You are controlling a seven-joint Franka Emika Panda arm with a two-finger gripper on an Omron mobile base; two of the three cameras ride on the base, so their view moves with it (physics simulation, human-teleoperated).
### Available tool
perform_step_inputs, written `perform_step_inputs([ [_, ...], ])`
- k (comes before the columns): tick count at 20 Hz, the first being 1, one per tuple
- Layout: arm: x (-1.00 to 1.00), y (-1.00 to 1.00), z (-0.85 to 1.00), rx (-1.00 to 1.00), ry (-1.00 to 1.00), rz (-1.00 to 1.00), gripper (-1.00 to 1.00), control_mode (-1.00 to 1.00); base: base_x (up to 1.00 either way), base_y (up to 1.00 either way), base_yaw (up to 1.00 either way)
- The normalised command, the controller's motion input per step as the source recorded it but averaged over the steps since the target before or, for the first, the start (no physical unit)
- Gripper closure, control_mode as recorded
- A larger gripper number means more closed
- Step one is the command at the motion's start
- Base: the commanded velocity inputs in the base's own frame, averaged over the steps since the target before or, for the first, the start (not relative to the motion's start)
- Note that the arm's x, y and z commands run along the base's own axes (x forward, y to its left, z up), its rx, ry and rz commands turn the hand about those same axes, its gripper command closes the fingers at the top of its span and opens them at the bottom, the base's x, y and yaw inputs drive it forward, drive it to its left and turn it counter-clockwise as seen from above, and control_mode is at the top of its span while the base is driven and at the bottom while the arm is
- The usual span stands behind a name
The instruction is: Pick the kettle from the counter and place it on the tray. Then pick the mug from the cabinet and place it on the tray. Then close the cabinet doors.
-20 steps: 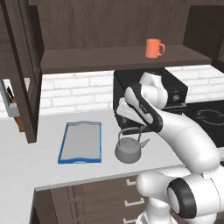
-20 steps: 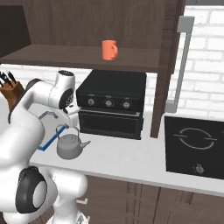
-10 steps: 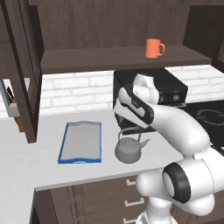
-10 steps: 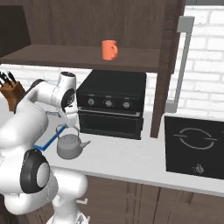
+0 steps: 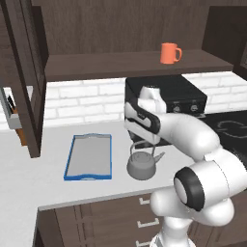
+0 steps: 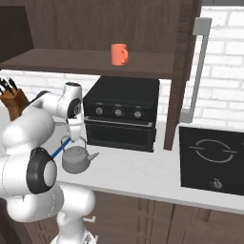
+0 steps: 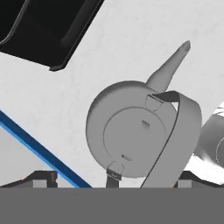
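Observation:
The grey kettle [image 5: 141, 164] [image 6: 76, 160] [image 7: 129, 129] stands on the counter [image 5: 58, 190], just right of the blue-rimmed tray [image 5: 69, 161] [image 7: 39, 153]. My gripper [image 5: 140, 142] [image 6: 76, 138] [image 7: 116, 179] hangs open right above the kettle. Its fingertips [image 7: 41, 177] stand on either side of the arched handle without touching it. The orange mug [image 5: 169, 53] [image 6: 119, 54] sits on the cabinet shelf [image 5: 120, 65]. Both cabinet doors [image 5: 24, 72] [image 6: 183, 71] are swung open.
A black oven box [image 5: 178, 96] [image 6: 121, 112] stands close behind the kettle, under the shelf. A knife block [image 6: 12, 102] is at the left, and a dark cooktop [image 6: 212, 159] lies at the right. The open left door juts out over the counter beside the tray.
The hand has sunk a little toward the kettle's handle. Its jaws stay open, and the kettle, tray and mug have not moved.

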Motion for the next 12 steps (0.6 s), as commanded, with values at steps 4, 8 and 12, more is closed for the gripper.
perform_step_inputs([
  [4, 0.00, 0.00, -0.30, -0.07, 0.09, -0.10, -1.00, -1.00, 0.00, 0.00, 0.00],
  [8, 0.00, 0.00, -0.31, -0.08, 0.07, -0.08, -1.00, -1.00, 0.00, 0.00, 0.00],
  [12, -0.15, 0.06, -0.32, -0.09, 0.00, -0.03, 1.00, -1.00, 0.00, 0.00, 0.00],
])
